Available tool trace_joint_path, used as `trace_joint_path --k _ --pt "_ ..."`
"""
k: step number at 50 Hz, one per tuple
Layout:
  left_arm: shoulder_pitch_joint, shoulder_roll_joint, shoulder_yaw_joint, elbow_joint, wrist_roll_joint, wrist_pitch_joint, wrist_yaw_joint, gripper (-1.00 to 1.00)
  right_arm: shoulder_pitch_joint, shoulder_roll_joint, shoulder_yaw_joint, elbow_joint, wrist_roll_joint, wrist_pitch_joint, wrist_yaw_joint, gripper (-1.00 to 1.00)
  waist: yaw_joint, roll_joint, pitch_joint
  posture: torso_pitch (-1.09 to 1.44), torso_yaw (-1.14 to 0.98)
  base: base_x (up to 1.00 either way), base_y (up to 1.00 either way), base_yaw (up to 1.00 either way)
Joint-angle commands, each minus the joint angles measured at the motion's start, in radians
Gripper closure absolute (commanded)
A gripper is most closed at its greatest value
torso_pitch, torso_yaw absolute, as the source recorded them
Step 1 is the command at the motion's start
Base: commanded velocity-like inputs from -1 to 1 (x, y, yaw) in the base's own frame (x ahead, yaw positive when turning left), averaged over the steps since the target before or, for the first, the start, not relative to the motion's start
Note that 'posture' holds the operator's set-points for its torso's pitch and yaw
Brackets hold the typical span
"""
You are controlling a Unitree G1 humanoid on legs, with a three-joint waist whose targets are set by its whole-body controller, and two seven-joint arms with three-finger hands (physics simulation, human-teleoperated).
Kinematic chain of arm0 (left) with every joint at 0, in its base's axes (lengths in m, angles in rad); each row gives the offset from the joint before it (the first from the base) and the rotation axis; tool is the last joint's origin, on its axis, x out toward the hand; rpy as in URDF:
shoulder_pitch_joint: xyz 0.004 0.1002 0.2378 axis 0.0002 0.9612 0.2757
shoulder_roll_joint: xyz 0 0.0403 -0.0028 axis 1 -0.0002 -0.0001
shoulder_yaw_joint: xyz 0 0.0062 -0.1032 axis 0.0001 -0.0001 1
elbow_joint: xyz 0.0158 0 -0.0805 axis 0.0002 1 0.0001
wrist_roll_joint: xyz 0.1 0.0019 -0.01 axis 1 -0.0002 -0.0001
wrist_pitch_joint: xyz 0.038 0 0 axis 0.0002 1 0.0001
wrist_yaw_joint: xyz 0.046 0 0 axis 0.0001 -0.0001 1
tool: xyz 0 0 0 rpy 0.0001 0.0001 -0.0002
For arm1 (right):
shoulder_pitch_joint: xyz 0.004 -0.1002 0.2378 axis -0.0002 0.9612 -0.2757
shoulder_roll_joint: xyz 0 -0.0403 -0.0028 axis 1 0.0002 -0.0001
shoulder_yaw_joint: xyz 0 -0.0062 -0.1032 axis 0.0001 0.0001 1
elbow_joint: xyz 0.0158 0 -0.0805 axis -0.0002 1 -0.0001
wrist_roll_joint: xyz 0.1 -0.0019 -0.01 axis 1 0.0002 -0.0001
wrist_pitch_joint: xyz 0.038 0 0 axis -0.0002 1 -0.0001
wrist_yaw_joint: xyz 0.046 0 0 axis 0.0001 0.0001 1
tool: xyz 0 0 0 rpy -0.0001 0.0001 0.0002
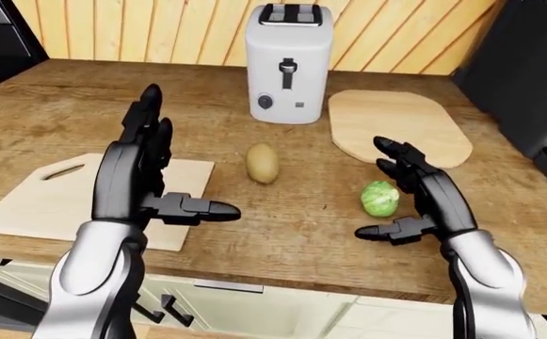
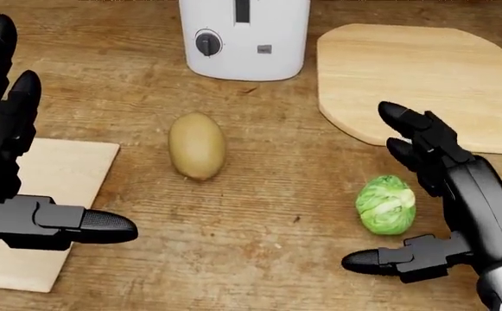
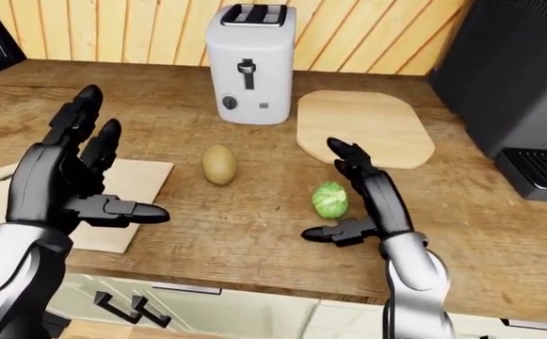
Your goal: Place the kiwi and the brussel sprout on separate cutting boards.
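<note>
Left hand [image 1: 150, 176] raised palm inward, fingers spread, thumb pointing toward the brussel sprout [image 2: 386, 205], well left of it, right hand [image 2: 445, 214] open, fingers and thumb cupped just right of the sprout

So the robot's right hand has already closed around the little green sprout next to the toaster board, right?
Not quite: the right hand is open beside the brussel sprout, fingers spread, not closed round it. The head view shows this. The sprout lies on the counter.
</note>
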Motion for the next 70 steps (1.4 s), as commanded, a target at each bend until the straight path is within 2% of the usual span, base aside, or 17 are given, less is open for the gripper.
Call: trace_joint_path --k 1,2,3,4,14,19,29,33,39,46,50,56,62,70 --pt "-0.023 0.007 0.004 -0.024 0.002 -0.029 0.003 -1.00 -0.018 -0.009 -0.010 -0.024 -0.016 -0.019 -0.014 -0.52 0.000 0.000 -0.016 0.00 0.00 0.00 0.00 0.00" --pt "-0.025 0.007 0.004 -0.026 0.002 -0.026 0.003 -1.00 -0.019 -0.009 -0.011 -0.023 -0.016 -0.019 -0.014 -0.36 0.000 0.000 -0.016 0.00 0.00 0.00 0.00 0.00" --pt "-0.027 0.007 0.004 -0.028 0.001 -0.023 0.004 -1.00 -0.018 -0.009 -0.011 -0.025 -0.017 -0.018 -0.013 -0.33 0.000 0.000 -0.016 0.00 0.00 0.00 0.00 0.00" --pt "-0.027 0.007 0.004 -0.027 0.001 -0.023 0.003 -1.00 -0.019 -0.010 -0.014 -0.027 -0.018 -0.015 -0.013 -0.20 0.000 0.000 -0.016 0.00 0.00 0.00 0.00 0.00" --pt "-0.023 0.007 0.010 -0.034 -0.005 -0.021 0.005 -1.00 -0.041 -0.021 -0.015 -0.097 -0.031 0.052 0.012 0.44 0.001 -0.001 -0.015 0.00 0.00 0.00 0.00 0.00" --pt "-0.016 0.007 0.015 -0.036 -0.010 -0.025 0.004 -1.00 -0.081 -0.040 -0.010 -0.131 -0.049 0.104 0.033 0.60 0.001 -0.001 -0.015 0.00 0.00 0.00 0.00 0.00" --pt "-0.017 0.014 0.033 -0.040 -0.028 -0.023 0.009 -1.00 -0.353 -0.182 -0.013 -0.188 -0.111 0.379 0.146 0.65 0.000 -0.001 -0.011 0.00 0.00 0.00 0.00 0.00" --pt "-0.018 0.016 0.034 -0.037 -0.034 -0.026 0.013 -1.00 -0.459 -0.225 -0.003 -0.140 -0.112 0.444 0.170 0.73 0.000 -0.001 -0.008 0.00 0.00 0.00 0.00 0.00" --pt "-0.037 0.023 0.043 -0.049 -0.049 0.000 0.020 -1.00 -0.595 -0.257 0.010 0.037 -0.093 0.478 0.160 0.75 -0.002 0.001 -0.006 0.00 0.00 0.00 0.00 0.00" --pt "-0.039 0.027 0.047 -0.054 -0.060 0.004 0.025 -1.00 -0.763 -0.241 0.059 0.359 -0.114 0.371 0.052 1.00 -0.004 0.009 -0.005 0.00 0.00 0.00 0.00 0.00" --pt "-0.031 0.027 0.051 -0.050 -0.066 -0.006 0.025 -1.00 -0.871 -0.225 0.080 0.567 -0.147 0.287 -0.030 1.00 -0.004 0.013 -0.006 0.00 0.00 0.00 0.00 0.00" --pt "-0.024 0.027 0.049 -0.044 -0.069 -0.016 0.029 -1.00 -1.011 -0.212 0.071 0.869 -0.133 0.153 -0.191 1.00 -0.003 0.018 -0.007 0.00 0.00 0.00 0.00 0.00" --pt "-0.019 0.028 0.056 -0.037 -0.073 -0.027 0.028 -1.00 -1.109 -0.224 0.060 1.221 -0.102 -0.007 -0.406 1.00 -0.001 0.017 -0.011 0.00 0.00 0.00 0.00 0.00" --pt "-0.012 0.030 0.059 -0.032 -0.078 -0.036 0.029 -1.00 -1.181 -0.249 0.067 1.516 -0.050 -0.157 -0.554 1.00 0.002 0.016 -0.012 0.00 0.00 0.00 0.00 0.00"
